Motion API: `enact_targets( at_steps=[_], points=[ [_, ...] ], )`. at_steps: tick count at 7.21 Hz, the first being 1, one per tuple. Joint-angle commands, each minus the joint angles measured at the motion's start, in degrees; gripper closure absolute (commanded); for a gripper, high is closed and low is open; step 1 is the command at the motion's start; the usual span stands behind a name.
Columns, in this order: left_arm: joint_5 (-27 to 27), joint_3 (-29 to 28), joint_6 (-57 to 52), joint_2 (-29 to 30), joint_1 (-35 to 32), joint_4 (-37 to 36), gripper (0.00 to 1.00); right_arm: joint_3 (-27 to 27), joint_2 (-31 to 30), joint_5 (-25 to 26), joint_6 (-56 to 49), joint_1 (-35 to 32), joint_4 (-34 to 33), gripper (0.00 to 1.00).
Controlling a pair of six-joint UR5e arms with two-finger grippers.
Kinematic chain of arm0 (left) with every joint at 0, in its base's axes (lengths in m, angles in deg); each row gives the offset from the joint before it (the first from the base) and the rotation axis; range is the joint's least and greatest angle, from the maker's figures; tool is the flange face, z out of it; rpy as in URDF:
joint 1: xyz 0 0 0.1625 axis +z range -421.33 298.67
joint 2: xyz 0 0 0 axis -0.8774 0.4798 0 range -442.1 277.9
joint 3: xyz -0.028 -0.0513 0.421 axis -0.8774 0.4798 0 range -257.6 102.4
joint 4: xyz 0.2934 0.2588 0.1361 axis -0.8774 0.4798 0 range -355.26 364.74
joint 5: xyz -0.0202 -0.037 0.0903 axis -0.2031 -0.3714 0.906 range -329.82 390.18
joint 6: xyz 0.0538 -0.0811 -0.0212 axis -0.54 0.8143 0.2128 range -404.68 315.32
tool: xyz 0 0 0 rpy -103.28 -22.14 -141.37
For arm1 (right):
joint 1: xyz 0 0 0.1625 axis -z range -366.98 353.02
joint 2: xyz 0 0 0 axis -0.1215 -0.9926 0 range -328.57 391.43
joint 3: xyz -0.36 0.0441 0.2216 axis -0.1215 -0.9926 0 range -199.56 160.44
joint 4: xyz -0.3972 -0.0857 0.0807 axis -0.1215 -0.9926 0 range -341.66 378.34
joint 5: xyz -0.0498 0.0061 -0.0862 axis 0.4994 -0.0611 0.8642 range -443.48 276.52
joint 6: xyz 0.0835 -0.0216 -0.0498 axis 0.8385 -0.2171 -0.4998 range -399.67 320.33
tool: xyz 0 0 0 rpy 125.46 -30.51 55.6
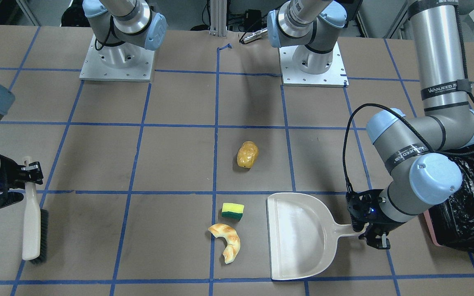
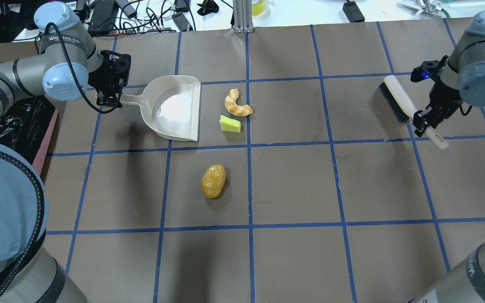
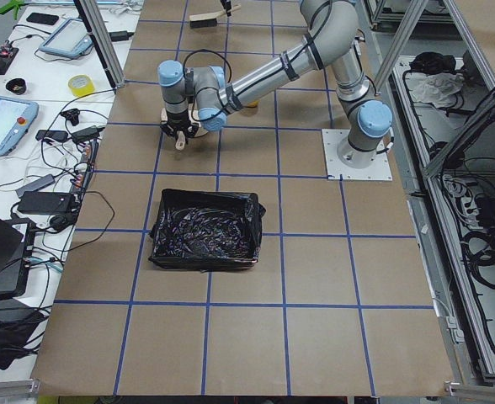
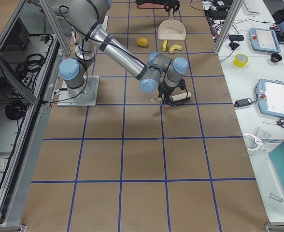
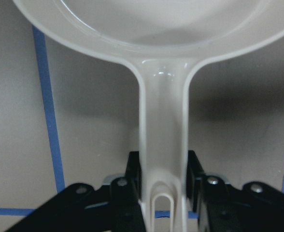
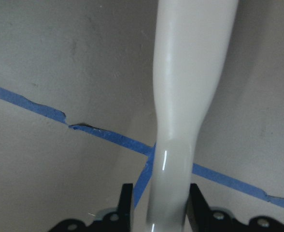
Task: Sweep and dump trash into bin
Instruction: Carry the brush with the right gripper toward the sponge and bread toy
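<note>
The trash lies mid-table: a golden potato-like piece (image 2: 213, 181), a yellow-green sponge (image 2: 230, 123) and a croissant (image 2: 236, 104). The sponge and croissant sit just in front of the beige dustpan's (image 2: 175, 107) open mouth. My left gripper (image 2: 110, 99) is shut on the dustpan's handle (image 5: 163, 125). My right gripper (image 2: 425, 120) is closing on the handle (image 6: 180, 96) of the beige brush (image 2: 398, 101), far to the right of the trash. The pink bin with a black bag (image 3: 205, 229) stands behind my left arm, apart from the dustpan.
Both arm bases (image 1: 117, 61) (image 1: 313, 61) are bolted at the table's robot side. Blue tape lines (image 2: 249, 147) grid the brown table. The bin's corner (image 1: 465, 209) shows beside my left wrist in the front-facing view.
</note>
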Motion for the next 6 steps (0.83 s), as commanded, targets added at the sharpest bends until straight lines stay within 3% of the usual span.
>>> enact_targets(
  at_steps=[1,3,6],
  points=[
    [0.2,0.4,0.0,0.1,-0.2,0.0,0.99,-0.5,-0.7,3.6,2.0,-0.1,0.8,1.0],
    [1.5,0.6,0.0,0.1,-0.2,0.0,0.99,-0.7,-3.0,2.7,7.9,-1.0,1.2,1.0],
    [1.7,0.5,0.1,0.2,-0.2,0.0,0.99,-0.6,-4.6,-5.3,27.1,-10.2,5.4,1.0]
  ],
)
